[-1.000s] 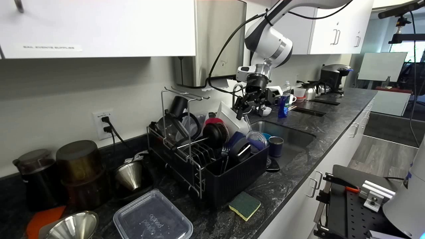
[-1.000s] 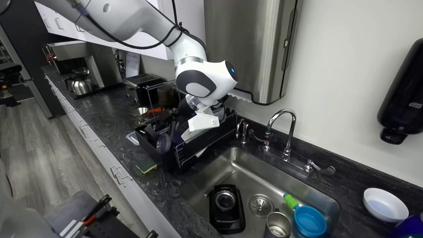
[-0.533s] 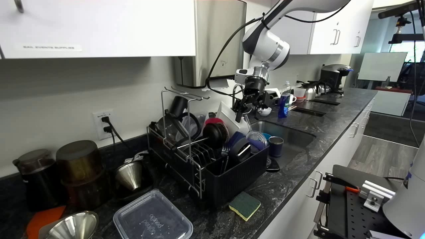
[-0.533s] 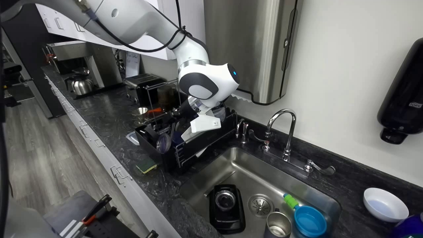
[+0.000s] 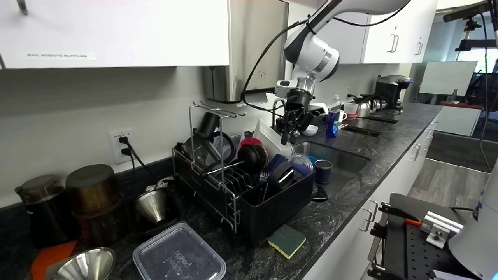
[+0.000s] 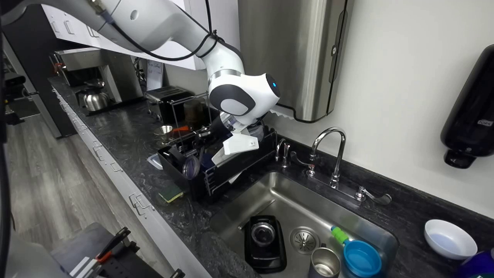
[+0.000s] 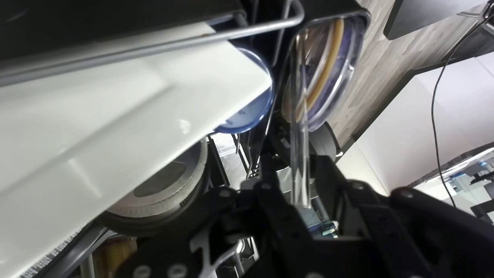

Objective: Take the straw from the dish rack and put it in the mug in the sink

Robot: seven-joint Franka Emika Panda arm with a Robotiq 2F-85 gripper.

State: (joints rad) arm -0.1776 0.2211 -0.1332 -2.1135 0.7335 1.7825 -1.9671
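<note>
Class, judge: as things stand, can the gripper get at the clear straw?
Very likely yes: the clear straw runs between the jaws of the gripper, with the white dish off to one side; whether it's gripped isn't clear.

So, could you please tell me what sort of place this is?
It looks like a kitchen, probably a shared workplace one, judging by the steel sink, the loaded dish rack and the black wall dispenser.

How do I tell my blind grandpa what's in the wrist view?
A clear straw runs between the fingers of the black gripper; whether they touch it is unclear. At left, a white dish sits behind a wire of the dish rack.
</note>
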